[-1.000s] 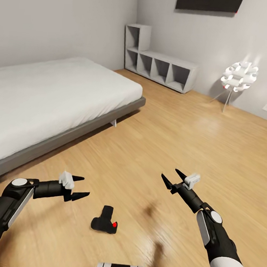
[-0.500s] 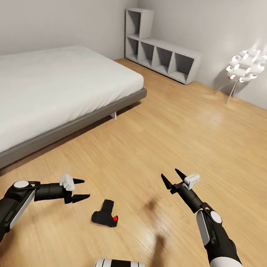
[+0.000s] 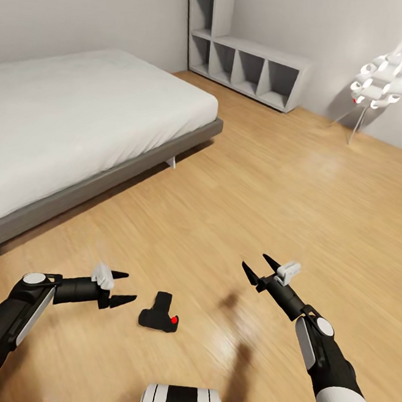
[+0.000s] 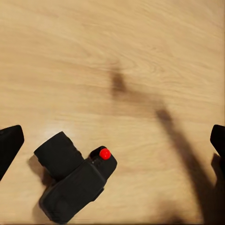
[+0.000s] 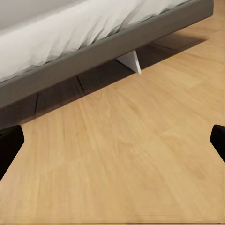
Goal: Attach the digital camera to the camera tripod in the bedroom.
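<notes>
The small black digital camera (image 3: 160, 313) with its round red button lies on the light wood floor close in front of me, and the left wrist view shows the digital camera (image 4: 75, 181) from above. My left gripper (image 3: 123, 288) is open, a short way to the camera's left, its fingertips apart and holding nothing. My right gripper (image 3: 257, 268) is open too, raised over bare floor to the camera's right. The camera tripod is out of view.
A grey-framed white bed (image 3: 79, 122) fills the left side, and the bed frame (image 5: 93, 56) lies ahead of the right gripper. A grey cube shelf (image 3: 251, 64) stands at the back wall. A white flower-shaped lamp (image 3: 385, 77) stands at the back right.
The head view has tilted down, so the room has slid up in the picture. My left gripper has crept slightly toward the camera. The right arm holds still.
</notes>
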Robot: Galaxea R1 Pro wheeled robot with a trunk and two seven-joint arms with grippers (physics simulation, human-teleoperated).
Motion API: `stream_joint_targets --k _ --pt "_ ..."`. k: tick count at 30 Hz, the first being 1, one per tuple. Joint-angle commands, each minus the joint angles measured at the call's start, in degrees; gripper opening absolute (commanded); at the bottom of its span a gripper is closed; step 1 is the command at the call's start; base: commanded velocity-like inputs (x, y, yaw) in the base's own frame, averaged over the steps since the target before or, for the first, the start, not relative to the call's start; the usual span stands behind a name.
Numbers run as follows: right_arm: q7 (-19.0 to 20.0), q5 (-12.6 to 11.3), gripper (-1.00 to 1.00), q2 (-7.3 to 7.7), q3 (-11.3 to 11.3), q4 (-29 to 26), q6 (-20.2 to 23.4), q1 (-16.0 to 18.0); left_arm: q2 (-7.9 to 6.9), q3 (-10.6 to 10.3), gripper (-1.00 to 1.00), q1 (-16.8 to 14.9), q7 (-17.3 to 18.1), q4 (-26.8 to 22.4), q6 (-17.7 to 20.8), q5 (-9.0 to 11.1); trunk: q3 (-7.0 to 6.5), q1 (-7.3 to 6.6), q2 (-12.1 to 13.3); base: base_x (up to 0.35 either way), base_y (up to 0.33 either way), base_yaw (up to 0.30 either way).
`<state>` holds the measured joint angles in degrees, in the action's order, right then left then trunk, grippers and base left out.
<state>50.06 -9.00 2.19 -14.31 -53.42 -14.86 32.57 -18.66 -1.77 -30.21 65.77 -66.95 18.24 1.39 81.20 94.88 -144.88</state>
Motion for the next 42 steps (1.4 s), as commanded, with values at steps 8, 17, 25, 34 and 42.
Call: stream_joint_targets --k 8,17,25,34,42 --pt "0.38 -0.32 1.0 0.0 -0.03 0.07 -0.01 0.04 -0.05 -0.45 1.0 -0.03 0.07 -0.02 0.57 0.14 1.82 0.19 -0.12 0.0 0.0 0.0" --pt "0.39 -0.34 1.0 0.0 -0.05 0.07 -0.04 0.04 -0.06 -0.54 1.0 -0.03 0.06 -0.07 0.57 0.16 3.81 0.43 -0.24 0.0 0.0 0.0" --pt "0.77 -0.43 1.0 -0.05 -0.02 -0.13 -0.81 0.04 -0.06 -0.53 1.0 -0.04 0.06 -0.09 0.57 0.15 5.58 0.63 -0.35 0.0 0.0 0.0" --pt "0.62 -0.42 1.0 -0.32 1.62 -0.41 -8.39 0.04 -0.06 -0.52 1.0 -0.03 0.06 -0.23 0.6 0.17 7.58 0.86 -0.47 0.0 0.0 0.0" --pt "-16.28 -0.5 1.0 -2.35 3.44 -6.72 -14.23 0.43 -0.06 -0.49 1.0 -0.05 0.06 -0.3 0.65 0.18 9.35 1.07 -0.58 0.0 0.0 0.0"
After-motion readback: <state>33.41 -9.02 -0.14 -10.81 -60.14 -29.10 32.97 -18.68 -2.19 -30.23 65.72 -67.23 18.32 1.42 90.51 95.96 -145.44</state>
